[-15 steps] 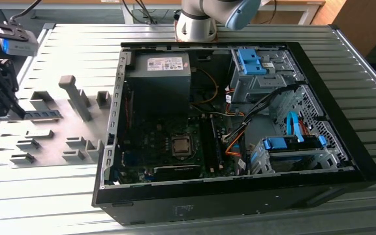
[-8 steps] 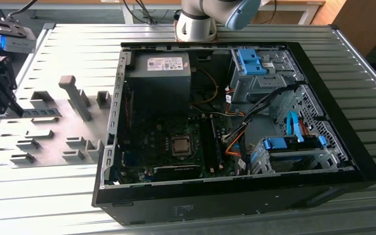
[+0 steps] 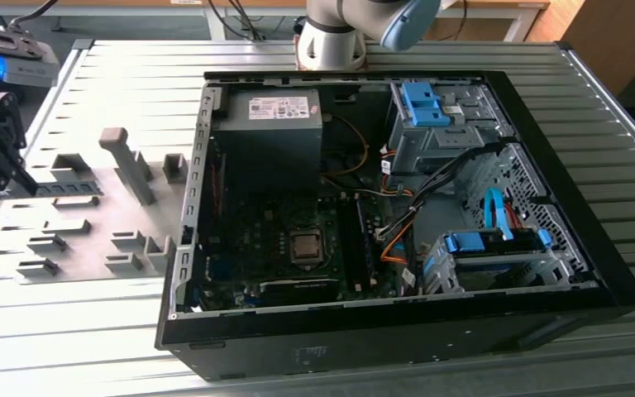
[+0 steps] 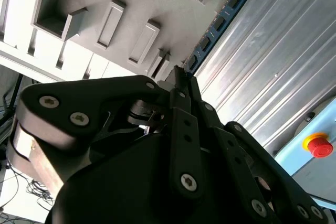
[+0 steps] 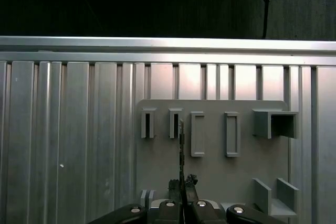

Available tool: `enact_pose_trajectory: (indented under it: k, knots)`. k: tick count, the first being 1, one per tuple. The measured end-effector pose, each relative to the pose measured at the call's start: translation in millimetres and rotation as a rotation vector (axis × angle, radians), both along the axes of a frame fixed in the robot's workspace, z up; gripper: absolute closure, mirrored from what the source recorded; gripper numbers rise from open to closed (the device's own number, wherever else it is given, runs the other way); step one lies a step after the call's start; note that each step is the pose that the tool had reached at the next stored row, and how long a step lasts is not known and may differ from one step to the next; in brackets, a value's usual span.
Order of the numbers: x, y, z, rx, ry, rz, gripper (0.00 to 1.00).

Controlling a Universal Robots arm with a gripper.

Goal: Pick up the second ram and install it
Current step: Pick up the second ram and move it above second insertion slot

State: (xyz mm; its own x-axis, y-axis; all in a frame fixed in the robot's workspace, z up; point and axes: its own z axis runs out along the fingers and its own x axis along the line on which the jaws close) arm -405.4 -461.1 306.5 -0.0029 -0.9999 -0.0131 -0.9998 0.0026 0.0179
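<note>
Claw (image 3: 17, 184) sits at the exterior view's left edge, over the grey holder plate (image 3: 97, 248), clenched on the middle of the second ram (image 3: 69, 189).

In the first wrist view the claw (image 5: 181, 186) pinches the stick (image 5: 181, 150) edge-on, so it shows as a thin dark line running straight out from the fingertips across the plate (image 5: 210, 177), between two of the holder blocks. In the second wrist view the claw (image 4: 181, 77) looks closed too, and the green-blue strip (image 4: 220, 19) carries on past the tips at a slant to the claw's own line.

Key relation: the ram's long axis runs across the claw rather than in line with it, and in the exterior view it lies roughly level, one end pointing toward that view's right, at the open computer case (image 3: 406, 335).

The case stands just beside the plate on the ribbed surface (image 3: 152, 74). The long dark slots (image 3: 350, 240) on the board inside run at close to a right angle to the stick as held (judged from the exterior view alone).

Can't tell whether the stick has fully cleared the blocks or is only just above them.
</note>
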Motion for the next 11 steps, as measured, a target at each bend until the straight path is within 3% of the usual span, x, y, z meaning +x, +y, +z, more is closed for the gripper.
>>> enact_pose_trajectory:
  k: [11]
  knots:
    - [0.0,0.0,10.6,0.0001,0.0,0.0,0.86]
